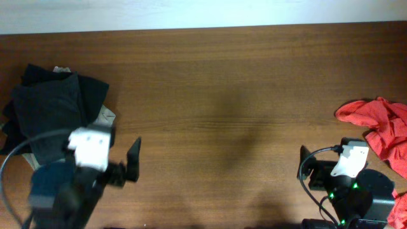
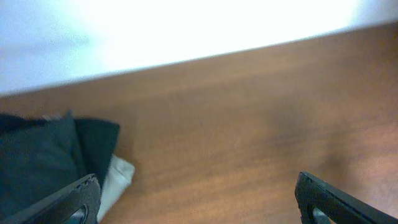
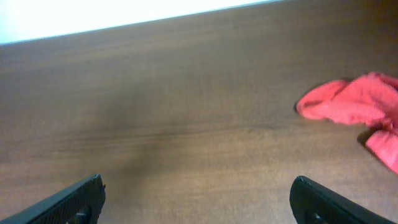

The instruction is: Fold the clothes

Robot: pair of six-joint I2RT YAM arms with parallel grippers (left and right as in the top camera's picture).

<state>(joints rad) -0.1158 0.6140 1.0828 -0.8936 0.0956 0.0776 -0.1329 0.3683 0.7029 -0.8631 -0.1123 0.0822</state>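
The clothes lie in two places. A dark pile (image 1: 54, 108) sits at the table's left edge with a beige piece (image 1: 107, 117) showing under it; the left wrist view has the dark pile (image 2: 43, 162) and the pale piece (image 2: 118, 177) at lower left. A red garment (image 1: 380, 122) lies crumpled at the right edge, also at the right of the right wrist view (image 3: 354, 99). My left gripper (image 2: 198, 200) is open over bare wood just right of the dark pile, one finger (image 1: 133, 159) visible from above. My right gripper (image 3: 198, 200) is open and empty, left of the red garment.
The brown wooden table (image 1: 216, 95) runs to a pale wall strip (image 1: 191, 11) at the back. The right arm's wrist is at the front right, with more red cloth (image 1: 400, 207) beside it.
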